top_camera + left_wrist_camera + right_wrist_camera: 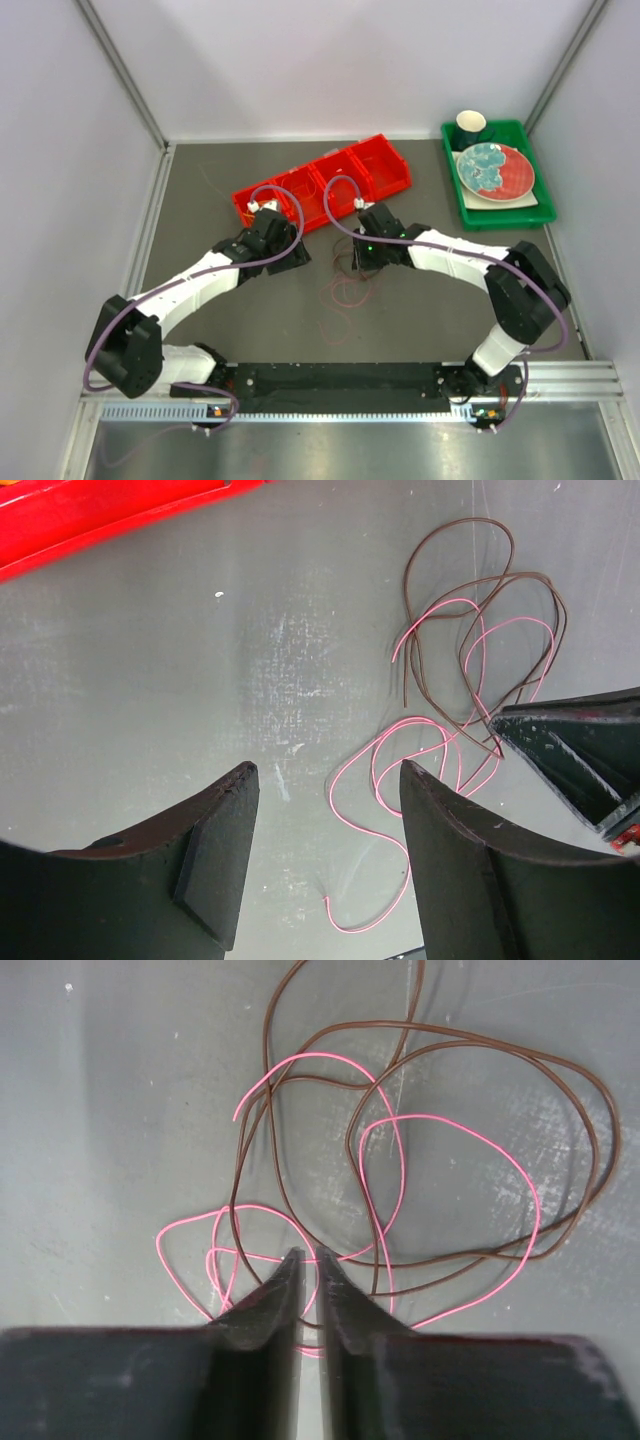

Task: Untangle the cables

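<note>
No legible text, label or number anywhere.

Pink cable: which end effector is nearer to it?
Right. The right end effector is just above the pink cable, its tips holding nothing; the left end effector hangs open over bare table, apparently clear of the cable.

Bright, even light from above. Pale glare on the table [290, 680] ahead of the left gripper [328, 775]; faint soft shadows beside the cables [385, 1160], sharply focused.
</note>
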